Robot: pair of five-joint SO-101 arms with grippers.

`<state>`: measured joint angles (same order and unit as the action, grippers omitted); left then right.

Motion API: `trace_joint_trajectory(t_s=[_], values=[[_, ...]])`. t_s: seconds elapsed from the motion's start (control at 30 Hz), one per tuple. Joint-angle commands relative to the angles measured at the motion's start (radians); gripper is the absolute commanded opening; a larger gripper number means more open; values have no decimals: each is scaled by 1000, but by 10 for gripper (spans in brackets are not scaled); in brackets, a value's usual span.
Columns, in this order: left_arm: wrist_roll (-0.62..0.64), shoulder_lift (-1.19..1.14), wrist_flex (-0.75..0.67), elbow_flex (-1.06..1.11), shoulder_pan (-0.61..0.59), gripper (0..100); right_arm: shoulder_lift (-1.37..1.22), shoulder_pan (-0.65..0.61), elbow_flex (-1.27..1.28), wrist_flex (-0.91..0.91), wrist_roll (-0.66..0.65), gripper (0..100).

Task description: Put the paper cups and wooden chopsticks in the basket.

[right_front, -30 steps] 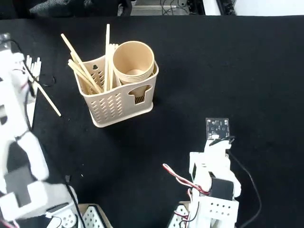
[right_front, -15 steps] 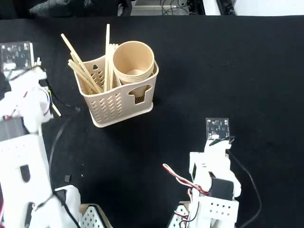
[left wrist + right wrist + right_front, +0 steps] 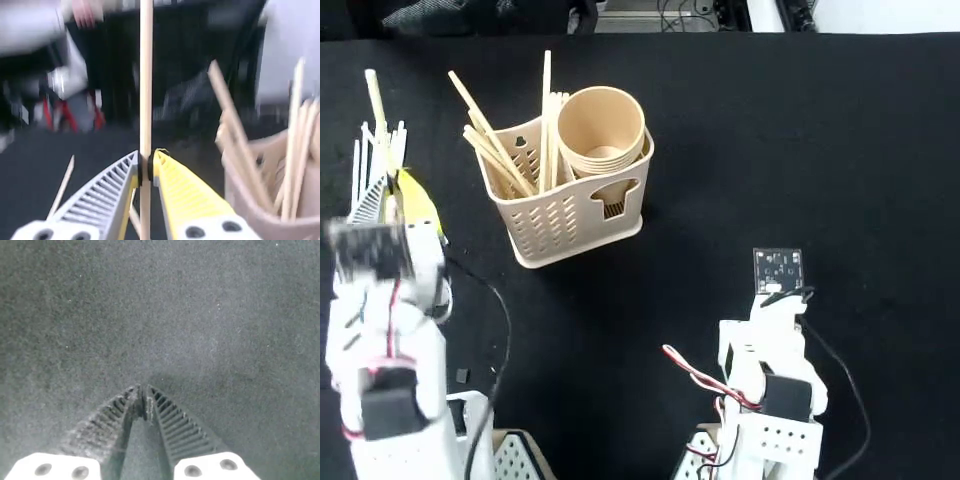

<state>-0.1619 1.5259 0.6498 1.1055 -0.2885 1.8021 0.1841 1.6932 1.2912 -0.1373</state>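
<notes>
A beige slotted basket (image 3: 570, 215) stands at the back left of the black table. It holds stacked paper cups (image 3: 603, 125) and several wooden chopsticks (image 3: 495, 140) leaning in its left part. My left gripper (image 3: 388, 182) is to the left of the basket, shut on one chopstick (image 3: 375, 110) that points away from the arm. In the left wrist view that chopstick (image 3: 145, 75) stands straight up between the fingers of the left gripper (image 3: 147, 167), with the basket (image 3: 250, 205) close beside it. My right gripper (image 3: 144, 402) is shut with nothing in it, low over the cloth.
A few loose chopsticks (image 3: 360, 150) lie on the cloth by the left gripper; one loose chopstick (image 3: 62, 185) shows in the left wrist view. The right arm (image 3: 770, 370) sits at the front, right of centre. Black cloth stretches open to the right of the basket.
The left arm has swung over the chopstick that lay slanted on the cloth and now holds one raised off the table. The right arm has not moved.
</notes>
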Motion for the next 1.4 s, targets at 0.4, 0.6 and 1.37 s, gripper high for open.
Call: trace_joint_trajectory(t_s=[0.4, 0.6, 1.37], values=[[265, 141, -503, 85, 211, 28, 67, -11, -8, 3, 0, 13], [480, -138, -526, -99, 217, 29, 67, -11, -8, 3, 0, 13], [460, -934, -654, -403, 240, 52, 67, -11, -8, 3, 0, 13]])
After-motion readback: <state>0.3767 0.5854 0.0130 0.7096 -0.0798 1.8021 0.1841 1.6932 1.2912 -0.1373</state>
